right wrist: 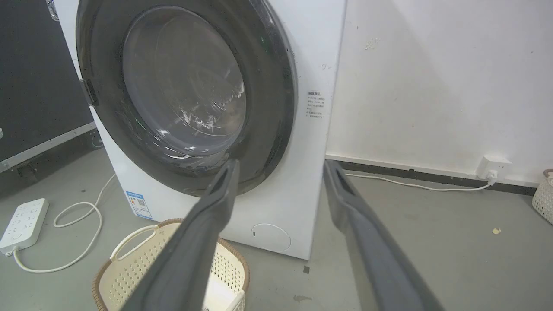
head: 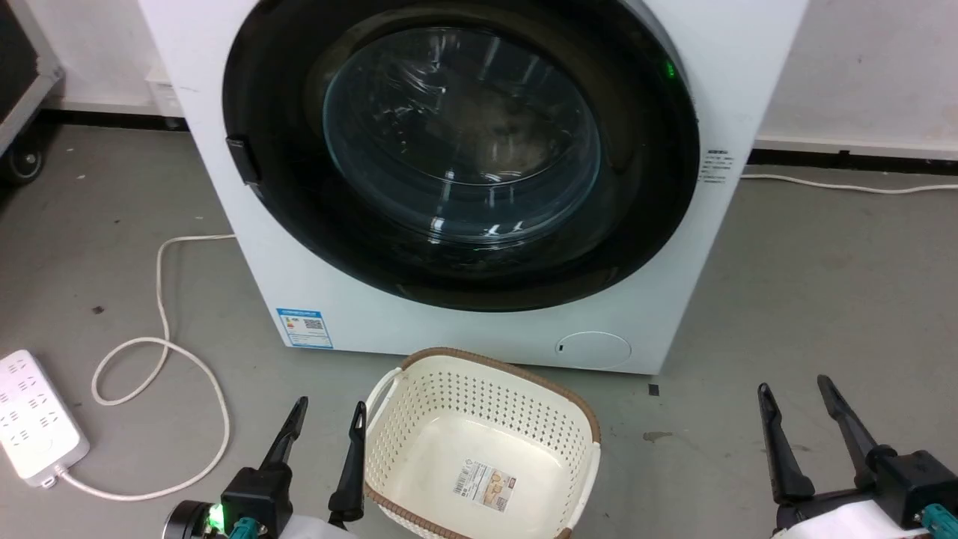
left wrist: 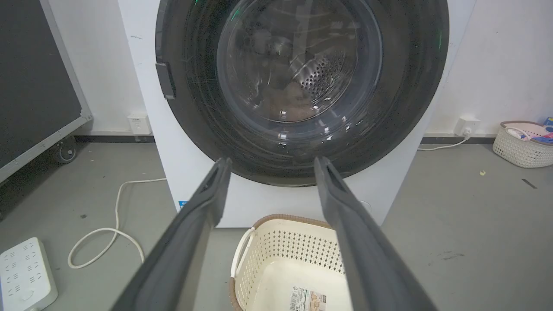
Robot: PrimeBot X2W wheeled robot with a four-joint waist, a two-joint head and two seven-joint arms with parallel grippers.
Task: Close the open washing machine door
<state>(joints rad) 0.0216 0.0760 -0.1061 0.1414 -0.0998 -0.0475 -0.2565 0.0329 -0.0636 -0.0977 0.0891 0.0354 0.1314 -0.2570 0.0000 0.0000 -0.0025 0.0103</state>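
The white washing machine [head: 479,329] stands straight ahead. Its round black-rimmed washing machine door [head: 460,150] lies flat against the front, glass bowl facing me, with the latch tab on its left rim. The steel drum shows through the glass of the door [left wrist: 302,73]. My left gripper [head: 329,423] rests low at the lower left, open and empty, beside the basket. Open and empty too, my right gripper [head: 795,400] sits at the lower right, well clear of the machine. The door [right wrist: 183,86] also appears shut flush in the right wrist view.
A cream perforated basket [head: 479,404] with a brown rim sits on the floor just before the machine, between my grippers. A white power strip [head: 34,415] and looped cable [head: 161,352] lie at left. Another basket [left wrist: 522,144] stands by the right wall. A black wheeled case [left wrist: 39,86] is at left.
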